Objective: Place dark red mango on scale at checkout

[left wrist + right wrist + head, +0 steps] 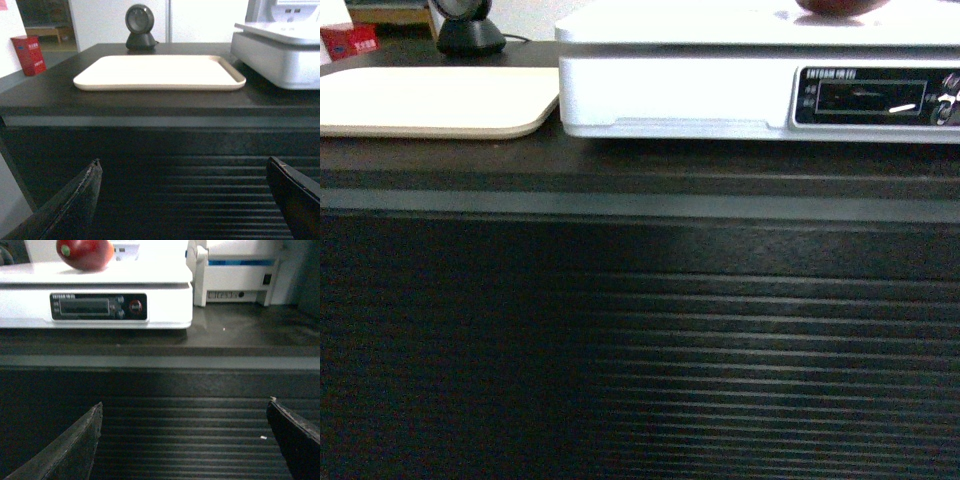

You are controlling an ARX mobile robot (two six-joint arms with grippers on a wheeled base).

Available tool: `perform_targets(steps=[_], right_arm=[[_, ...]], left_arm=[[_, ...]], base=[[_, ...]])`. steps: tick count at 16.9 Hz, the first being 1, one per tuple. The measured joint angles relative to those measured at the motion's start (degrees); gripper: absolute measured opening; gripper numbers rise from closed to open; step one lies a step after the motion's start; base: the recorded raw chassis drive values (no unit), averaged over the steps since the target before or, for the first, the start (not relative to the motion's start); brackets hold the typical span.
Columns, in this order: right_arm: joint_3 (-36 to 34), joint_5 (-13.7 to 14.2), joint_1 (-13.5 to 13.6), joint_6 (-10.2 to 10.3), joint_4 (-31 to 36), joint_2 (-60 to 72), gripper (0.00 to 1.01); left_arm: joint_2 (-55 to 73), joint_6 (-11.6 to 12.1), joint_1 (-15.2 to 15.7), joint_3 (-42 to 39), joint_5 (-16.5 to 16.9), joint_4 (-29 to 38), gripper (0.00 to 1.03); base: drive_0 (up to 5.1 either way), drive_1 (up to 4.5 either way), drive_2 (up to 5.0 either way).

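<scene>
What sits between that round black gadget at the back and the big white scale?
A beige tray lies flat on the dark counter, in front of the black gadget and left of the scale. The left wrist view shows it best.

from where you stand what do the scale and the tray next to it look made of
The scale looks like smooth white moulded plastic, with a glossy dark display strip. The tray looks like matte beige plastic with rounded, raised edges; it could be melamine, I can't tell.
</scene>
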Motion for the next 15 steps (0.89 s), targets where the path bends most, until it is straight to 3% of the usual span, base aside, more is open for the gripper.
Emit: perform_targets(steps=[15], right_arm=[[0.0,0.0,0.0,0.0,-0.2,0.0,0.98]], left_arm=[[0.0,0.0,0.0,0.0,0.0,-0.3,0.98]], base=[[0.0,0.00,0.0]])
